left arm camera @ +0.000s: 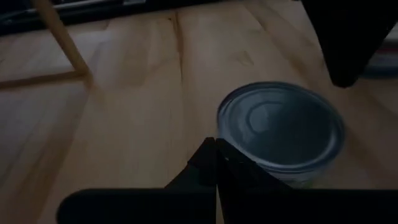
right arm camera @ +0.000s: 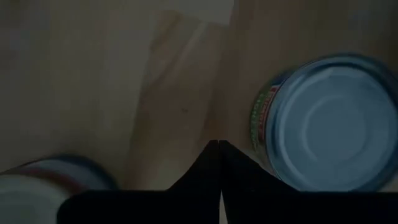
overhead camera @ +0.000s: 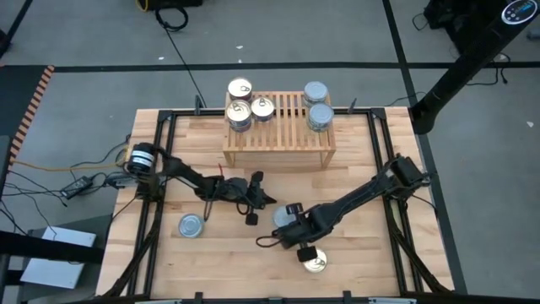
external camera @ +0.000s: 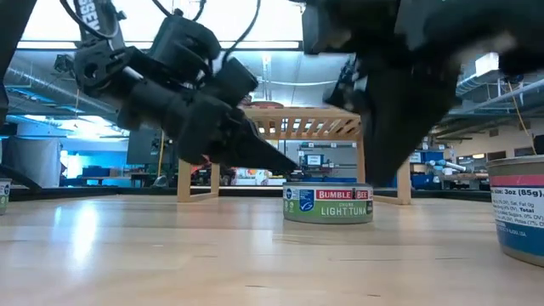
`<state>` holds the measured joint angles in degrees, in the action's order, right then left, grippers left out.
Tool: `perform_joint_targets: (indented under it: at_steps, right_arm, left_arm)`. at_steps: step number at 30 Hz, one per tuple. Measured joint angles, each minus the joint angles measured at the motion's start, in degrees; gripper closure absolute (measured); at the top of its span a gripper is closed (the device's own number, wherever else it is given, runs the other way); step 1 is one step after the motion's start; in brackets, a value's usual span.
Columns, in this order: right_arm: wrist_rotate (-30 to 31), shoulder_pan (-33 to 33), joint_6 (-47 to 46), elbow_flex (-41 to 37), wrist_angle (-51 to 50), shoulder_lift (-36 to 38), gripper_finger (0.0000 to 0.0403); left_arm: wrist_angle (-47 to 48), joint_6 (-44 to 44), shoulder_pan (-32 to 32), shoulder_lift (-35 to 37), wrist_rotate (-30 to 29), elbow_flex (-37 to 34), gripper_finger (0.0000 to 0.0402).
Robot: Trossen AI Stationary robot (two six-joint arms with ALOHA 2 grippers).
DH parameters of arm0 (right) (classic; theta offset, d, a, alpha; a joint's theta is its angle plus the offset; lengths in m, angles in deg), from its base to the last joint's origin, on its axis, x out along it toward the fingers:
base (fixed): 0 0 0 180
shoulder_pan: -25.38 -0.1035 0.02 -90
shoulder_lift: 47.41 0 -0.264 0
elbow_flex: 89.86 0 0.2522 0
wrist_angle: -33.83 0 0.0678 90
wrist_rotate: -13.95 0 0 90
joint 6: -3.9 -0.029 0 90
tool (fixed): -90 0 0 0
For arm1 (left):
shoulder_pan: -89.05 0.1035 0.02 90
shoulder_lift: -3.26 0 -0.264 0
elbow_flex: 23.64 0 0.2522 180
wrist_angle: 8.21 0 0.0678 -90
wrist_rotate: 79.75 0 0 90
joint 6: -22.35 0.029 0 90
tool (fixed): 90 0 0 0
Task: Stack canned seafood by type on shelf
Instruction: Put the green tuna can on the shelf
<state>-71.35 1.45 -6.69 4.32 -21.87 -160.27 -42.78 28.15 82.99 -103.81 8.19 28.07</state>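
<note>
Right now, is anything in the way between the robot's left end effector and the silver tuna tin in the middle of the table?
Nothing visible. The left end effector, shut, points straight at the silver tuna tin with only bare table between. The right arm hangs close over the tin.

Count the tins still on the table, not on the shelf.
3. One silver-topped tin near the left arm, one silver tin under the right arm, one gold-topped tin at the front. The arms may hide others.
</note>
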Motion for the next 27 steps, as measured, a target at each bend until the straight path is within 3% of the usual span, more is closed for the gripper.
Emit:
perform_joint_targets:
  at_steps: [12, 27]
  right_arm:
    - [5.2, 1.3, 0.2, 0.0, 1.4, -4.1, 0.0396]
    - [11.6, 2.3, -2.1, 0.1, 0.2, 1.5, 0.0395]
  left_arm:
    - [0.5, 1.5, -0.7, -6.0, -2.3, 4.0, 0.0400]
    - [2.2, 1.7, -0.5, -5.9, -2.7, 4.0, 0.0400]
